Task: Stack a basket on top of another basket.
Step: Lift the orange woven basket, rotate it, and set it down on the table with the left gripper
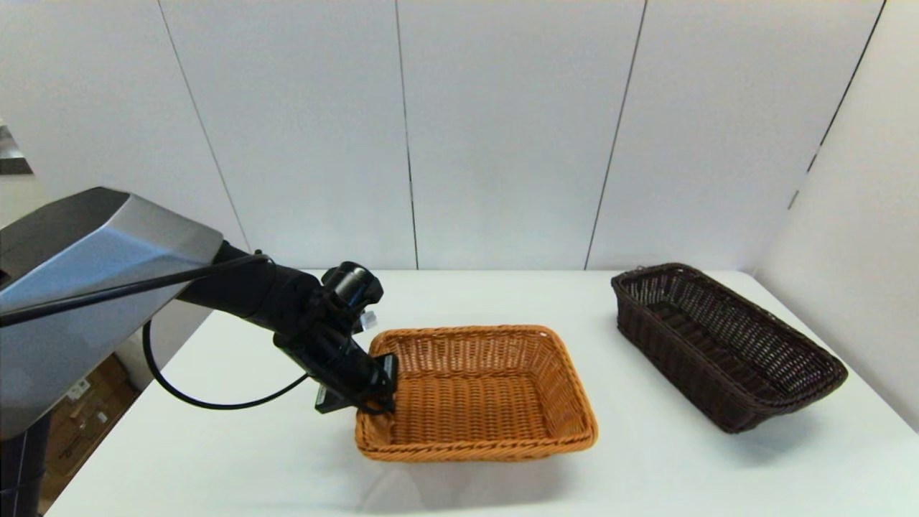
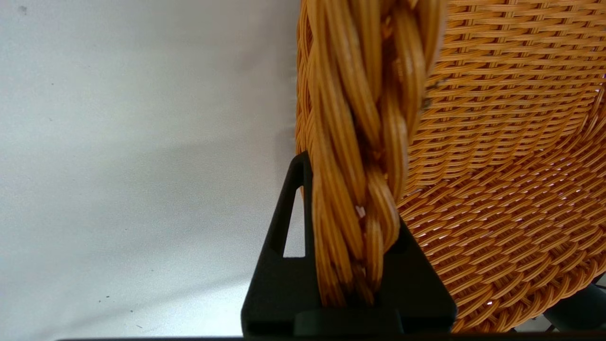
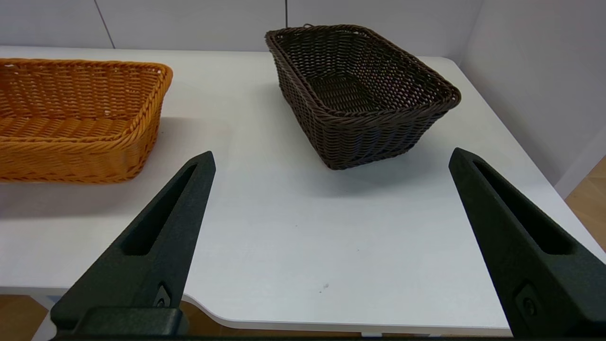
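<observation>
Left claw (image 1: 373,391) clamped on the braided rim of the orange-tan wicker basket (image 1: 477,391), on that basket's left side near its front corner; in the left wrist view, one black finger (image 2: 289,222) against the outer wall, the other inside, rim (image 2: 364,142) squeezed between them. Orange-tan wicker basket level, a shadow under its front edge on the white bench (image 1: 646,459); hard to tell whether its right side touches the bench. Dark brown wicker basket (image 1: 725,345) well apart to the right of the orange-tan basket, resting on the bench near the far right corner, set at an angle, nothing inside it. Right claw (image 3: 331,241) wide open, fingers far apart, hovering over the bench's near edge, nearer the robot than the dark brown wicker basket (image 3: 360,92), gripping nothing; out of the head view. Orange-tan wicker basket (image 3: 78,118) also seen from the right wrist, beside the dark one, with bare bench (image 3: 265,213) between
</observation>
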`<state>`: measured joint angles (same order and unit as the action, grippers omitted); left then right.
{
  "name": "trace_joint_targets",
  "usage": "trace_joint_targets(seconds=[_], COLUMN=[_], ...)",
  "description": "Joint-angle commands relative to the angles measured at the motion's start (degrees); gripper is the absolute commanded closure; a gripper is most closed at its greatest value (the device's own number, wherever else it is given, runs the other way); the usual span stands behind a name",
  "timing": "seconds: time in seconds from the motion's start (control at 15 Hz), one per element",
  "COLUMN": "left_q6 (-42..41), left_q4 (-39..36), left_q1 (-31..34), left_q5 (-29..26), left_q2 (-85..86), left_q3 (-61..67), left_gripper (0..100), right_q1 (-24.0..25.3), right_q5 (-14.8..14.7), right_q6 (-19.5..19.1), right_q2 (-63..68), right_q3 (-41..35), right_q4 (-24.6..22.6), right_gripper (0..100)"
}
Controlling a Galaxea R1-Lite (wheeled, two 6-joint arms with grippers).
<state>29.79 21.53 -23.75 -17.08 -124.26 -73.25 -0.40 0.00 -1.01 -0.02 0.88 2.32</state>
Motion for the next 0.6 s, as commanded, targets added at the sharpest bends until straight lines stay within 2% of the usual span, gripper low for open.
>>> trace_joint_targets(seconds=[0.07,0.6], left_q6=[0.4,-0.2], left_q4=[0.3,1.1], left_q1=[-0.1,0.0], left_q5=[-0.1,0.0], left_q2=[0.1,3.8], left_q3=[-0.5,-1.2], left_gripper=[0,0], right_q1=[0.1,0.0], right_q5=[0.0,0.0], right_q6=[0.0,0.0], right_q2=[0.0,0.0], right_q3=[0.0,0.0], right_q4=[0.1,0.0], right_gripper=[0,0])
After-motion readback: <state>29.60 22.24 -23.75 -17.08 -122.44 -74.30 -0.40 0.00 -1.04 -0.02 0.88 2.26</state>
